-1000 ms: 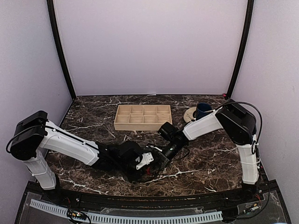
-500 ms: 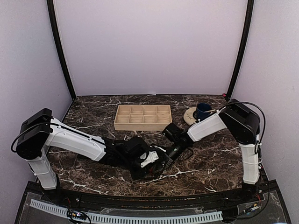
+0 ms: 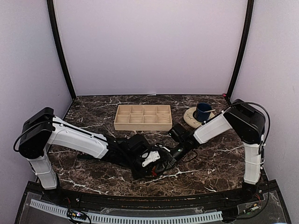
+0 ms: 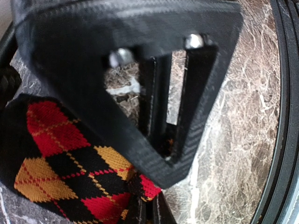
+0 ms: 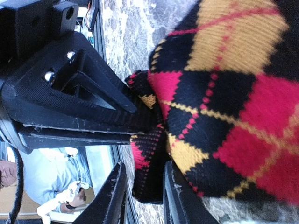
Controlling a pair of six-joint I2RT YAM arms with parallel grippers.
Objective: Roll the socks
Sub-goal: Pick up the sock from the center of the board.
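A black argyle sock [image 4: 60, 158] with red and yellow diamonds lies bunched on the marble table. From above it is a dark heap [image 3: 141, 172] under both grippers. My left gripper [image 4: 150, 211] is shut, pinching an edge of this sock, and it sits at the heap's middle [image 3: 158, 165]. My right gripper [image 5: 142, 196] stands open around a folded edge of the same sock [image 5: 233, 93], with a gap beside the fabric. It meets the left gripper from the right [image 3: 167, 158]. Each wrist view shows the other gripper's black triangular finger close by.
A wooden compartment tray [image 3: 143, 116] sits behind the grippers. A dark blue cup [image 3: 203, 111] on a pale saucer [image 3: 190, 116] stands at the back right. The table's black front rail [image 3: 140, 198] runs just near the heap.
My right gripper has gone from shut to open and its arm has drawn a little to the right. The left gripper has shifted slightly right, still clamped on the sock.
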